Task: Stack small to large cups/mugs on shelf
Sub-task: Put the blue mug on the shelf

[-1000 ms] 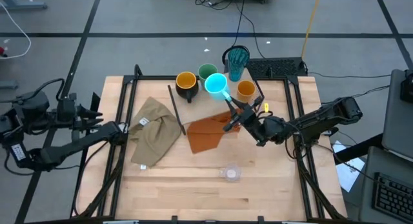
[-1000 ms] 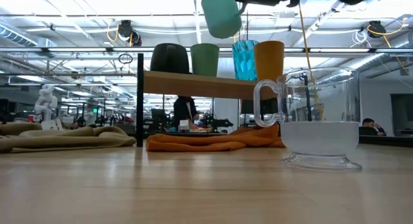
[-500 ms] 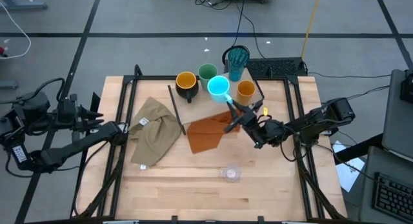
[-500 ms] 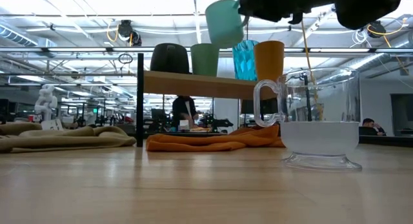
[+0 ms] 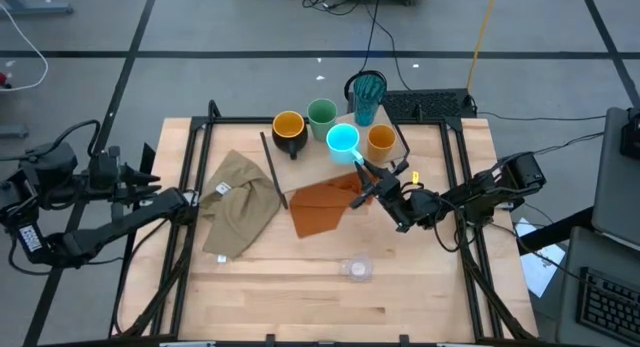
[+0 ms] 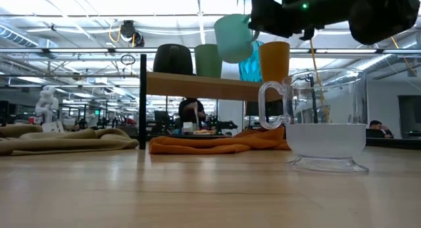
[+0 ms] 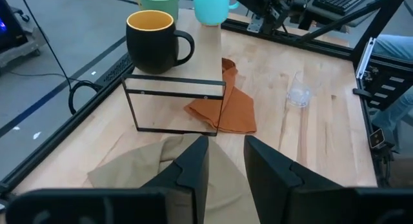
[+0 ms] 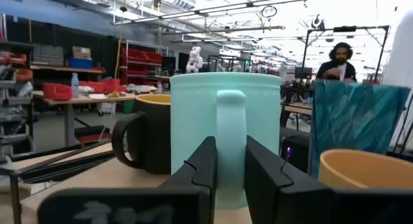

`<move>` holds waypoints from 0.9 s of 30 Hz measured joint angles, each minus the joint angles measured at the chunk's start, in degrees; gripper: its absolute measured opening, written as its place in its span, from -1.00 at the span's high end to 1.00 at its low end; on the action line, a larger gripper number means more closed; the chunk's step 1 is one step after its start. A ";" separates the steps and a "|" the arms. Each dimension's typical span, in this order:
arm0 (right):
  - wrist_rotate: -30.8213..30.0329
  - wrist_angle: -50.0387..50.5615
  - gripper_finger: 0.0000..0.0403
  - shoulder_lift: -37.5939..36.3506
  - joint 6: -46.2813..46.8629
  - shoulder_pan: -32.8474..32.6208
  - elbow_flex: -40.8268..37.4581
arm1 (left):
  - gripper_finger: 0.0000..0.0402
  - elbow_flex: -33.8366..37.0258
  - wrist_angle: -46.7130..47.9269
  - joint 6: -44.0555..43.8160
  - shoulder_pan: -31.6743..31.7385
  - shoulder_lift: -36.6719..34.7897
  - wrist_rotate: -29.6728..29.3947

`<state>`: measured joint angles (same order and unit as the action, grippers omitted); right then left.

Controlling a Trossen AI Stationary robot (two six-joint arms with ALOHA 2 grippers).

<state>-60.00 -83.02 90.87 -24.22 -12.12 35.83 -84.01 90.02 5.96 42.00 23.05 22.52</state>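
One bright blue mug (image 5: 343, 138) hung near the frame's upper middle, over the pale wood shelf (image 5: 312, 155). I saw my right gripper (image 5: 364, 173) pinching its handle. Four more cups stood there. My left gripper (image 5: 151, 181) waited at left, fingers slightly apart.

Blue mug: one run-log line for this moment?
right gripper: shut on blue mug handle, held above shelf | left gripper: open, idle at table's left | clear glass: on table, off shelf
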 joint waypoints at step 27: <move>1.85 -5.81 0.81 8.12 4.92 0.76 -2.69 | 0.52 0.00 0.00 -2.45 0.00 0.02 -0.02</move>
<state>-58.15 -88.83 98.99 -19.31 -11.36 33.15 -84.01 90.02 3.51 42.00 23.07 22.50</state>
